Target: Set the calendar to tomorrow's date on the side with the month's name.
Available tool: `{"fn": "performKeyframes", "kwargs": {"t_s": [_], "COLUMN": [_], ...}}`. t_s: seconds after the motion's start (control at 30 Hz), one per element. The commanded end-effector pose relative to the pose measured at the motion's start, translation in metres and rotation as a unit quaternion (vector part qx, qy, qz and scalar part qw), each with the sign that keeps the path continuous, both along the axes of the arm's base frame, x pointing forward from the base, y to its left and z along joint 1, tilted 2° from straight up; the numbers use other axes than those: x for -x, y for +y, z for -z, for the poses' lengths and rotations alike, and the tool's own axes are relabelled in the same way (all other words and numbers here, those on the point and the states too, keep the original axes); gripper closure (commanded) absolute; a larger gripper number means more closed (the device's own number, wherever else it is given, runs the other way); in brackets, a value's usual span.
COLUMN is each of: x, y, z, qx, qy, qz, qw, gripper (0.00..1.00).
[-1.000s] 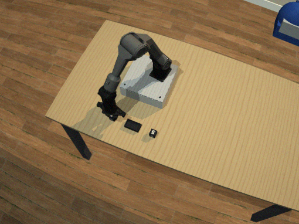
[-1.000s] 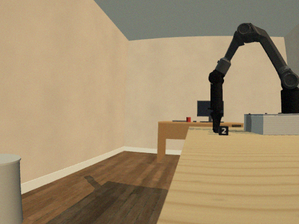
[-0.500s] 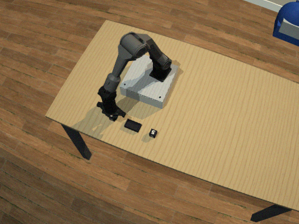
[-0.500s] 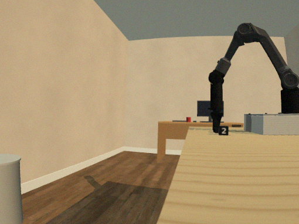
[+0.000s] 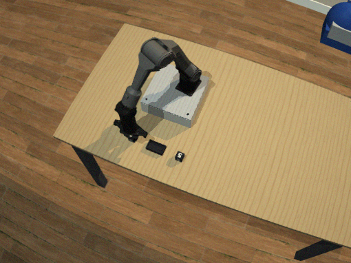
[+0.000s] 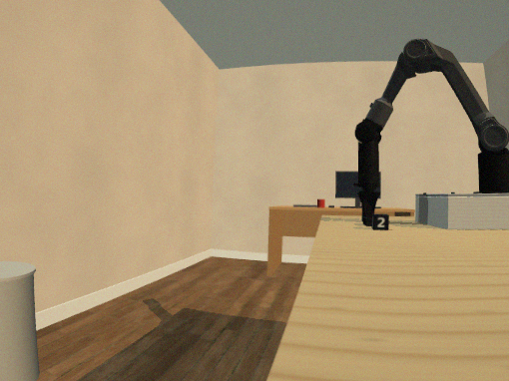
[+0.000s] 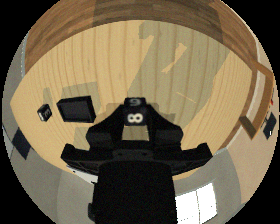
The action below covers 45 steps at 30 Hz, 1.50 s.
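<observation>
The tray [image 5: 155, 147] [image 7: 76, 109] is black, empty and flat on the table; its month name cannot be read. One black cube [image 5: 179, 156] [image 6: 380, 222] [image 7: 44, 112] stands on the table beyond the tray's far end from the gripper. It shows a 5 on top in the top view and a 2 on a side in the exterior view. My gripper [image 5: 132, 139] [image 6: 367, 222] [image 7: 135, 110] points down, low at the table, shut on the other black cube [image 7: 135, 118]. This cube shows an 8 and a 6 or 9. Whether it touches the table cannot be told.
The arm's grey base block [image 5: 165, 99] [image 6: 474, 210] stands behind the tray. The table's front edge [image 5: 137, 172] runs close in front of the tray and the free cube. The gripper is beside the tray, toward the table's left end.
</observation>
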<state>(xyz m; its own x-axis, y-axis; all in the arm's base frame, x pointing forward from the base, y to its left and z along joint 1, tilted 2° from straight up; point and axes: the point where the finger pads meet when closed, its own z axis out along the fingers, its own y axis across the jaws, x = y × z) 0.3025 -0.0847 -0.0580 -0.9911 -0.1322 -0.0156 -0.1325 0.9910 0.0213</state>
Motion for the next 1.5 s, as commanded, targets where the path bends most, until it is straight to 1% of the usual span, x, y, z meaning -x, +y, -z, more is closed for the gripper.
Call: {"fn": "performKeyframes", "kwargs": {"t_s": [0.0,0.27,0.3,0.37,0.4,0.47,0.5,0.57,0.6,0.73,0.77,1.1,1.23,1.3,1.47], "x": [0.001,0.001,0.001,0.001,0.001,0.001,0.001,0.001,0.001,0.001,0.001,0.001,-0.001,-0.001,-0.001], "y": [0.000,0.000,0.000,0.000,0.000,0.000,0.000,0.000,0.000,0.000,0.000,0.000,-0.001,-0.001,-0.001], "z": [0.001,0.001,0.001,0.001,0.001,0.001,0.001,0.001,0.001,0.001,0.001,0.001,-0.006,-0.006,-0.025], "qx": [-0.001,-0.001,-0.001,-0.001,-0.001,-0.001,-0.001,-0.001,-0.001,-0.001,-0.001,-0.001,0.000,0.000,0.001], "qy": [0.002,0.002,0.002,0.002,0.002,0.002,0.002,0.002,0.002,0.002,0.002,0.001,-0.001,-0.001,-0.002], "qz": [0.000,0.000,0.000,0.000,0.000,0.000,0.000,0.000,0.000,0.000,0.000,0.000,0.000,0.000,0.001], "qw": [1.000,1.000,1.000,1.000,1.000,1.000,1.000,1.000,1.000,1.000,1.000,1.000,1.000,1.000,1.000], "gripper": [0.66,0.66,0.61,0.61,0.56,0.56,0.51,0.51,0.46,0.46,0.41,0.41,0.41,0.41,0.41]}}
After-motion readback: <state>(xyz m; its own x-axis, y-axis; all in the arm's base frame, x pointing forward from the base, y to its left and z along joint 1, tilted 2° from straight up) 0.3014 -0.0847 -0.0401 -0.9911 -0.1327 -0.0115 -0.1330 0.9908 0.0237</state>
